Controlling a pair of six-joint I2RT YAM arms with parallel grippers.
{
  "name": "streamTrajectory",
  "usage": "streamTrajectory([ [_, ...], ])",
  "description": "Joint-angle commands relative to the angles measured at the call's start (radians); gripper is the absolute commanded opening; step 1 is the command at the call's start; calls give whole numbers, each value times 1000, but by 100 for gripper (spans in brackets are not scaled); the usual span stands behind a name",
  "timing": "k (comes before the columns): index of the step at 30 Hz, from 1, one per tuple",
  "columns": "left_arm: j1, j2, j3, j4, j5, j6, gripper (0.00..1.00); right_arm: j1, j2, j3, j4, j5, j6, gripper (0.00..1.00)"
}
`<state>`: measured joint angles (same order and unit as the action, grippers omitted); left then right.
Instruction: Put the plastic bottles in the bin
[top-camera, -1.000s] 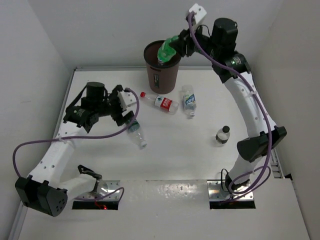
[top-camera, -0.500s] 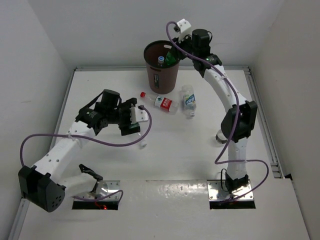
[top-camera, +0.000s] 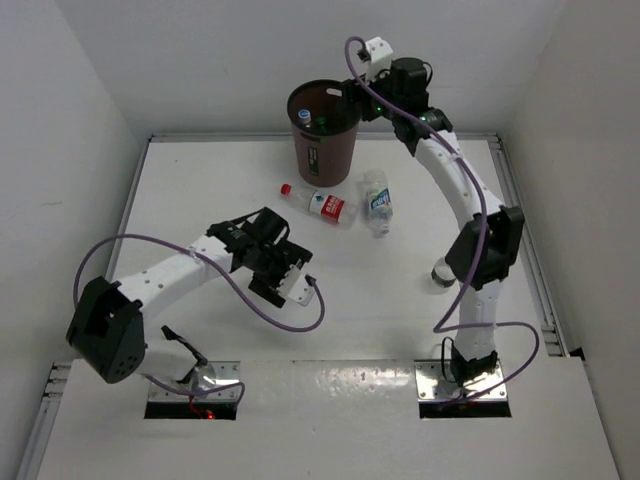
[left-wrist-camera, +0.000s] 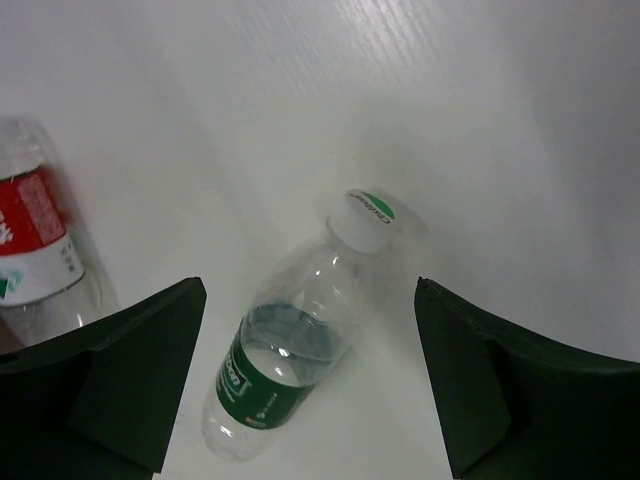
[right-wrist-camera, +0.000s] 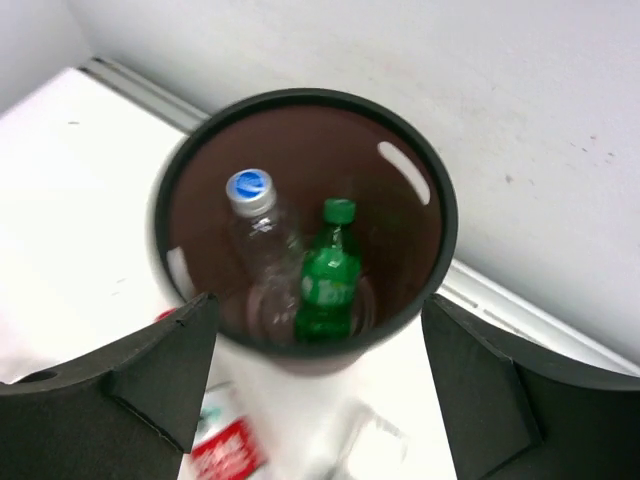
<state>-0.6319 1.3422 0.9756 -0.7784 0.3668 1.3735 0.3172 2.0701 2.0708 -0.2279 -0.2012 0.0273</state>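
Note:
Inside the dark brown bin (right-wrist-camera: 440, 190) stand a green translucent bottle (right-wrist-camera: 330, 280) and a clear blue-capped bottle (right-wrist-camera: 255, 225). My right gripper (right-wrist-camera: 318, 335) hangs open and empty over the bin's (top-camera: 322, 150) rim, seen from above as the right gripper (top-camera: 352, 100). My left gripper (left-wrist-camera: 308, 320) is open, its fingers either side of a lying clear bottle with a dark green label (left-wrist-camera: 285, 360), not touching it. In the top view the left gripper (top-camera: 266, 262) hides that bottle. A red-white labelled bottle (top-camera: 320, 204) and a blue-white labelled bottle (top-camera: 377, 202) lie in front of the bin.
A short black-capped bottle (top-camera: 440, 272) stands at the right, partly behind the right arm's elbow. The red-labelled bottle (left-wrist-camera: 35, 250) lies further back than my left fingers. White walls close the table at the back and sides. A purple cable loops near the left wrist.
The right gripper moved over the bin, opened and let the green bottle drop in. The left arm swung right and toward the front, down over the green-labelled bottle.

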Motion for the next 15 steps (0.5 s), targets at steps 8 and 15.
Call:
streamTrajectory([
  [8, -67, 172, -37, 88, -120, 309, 92, -138, -416, -274, -140, -156, 82, 82],
  [15, -68, 282, -19, 143, -150, 338, 64, -237, -631, -498, -195, -191, 63, 82],
])
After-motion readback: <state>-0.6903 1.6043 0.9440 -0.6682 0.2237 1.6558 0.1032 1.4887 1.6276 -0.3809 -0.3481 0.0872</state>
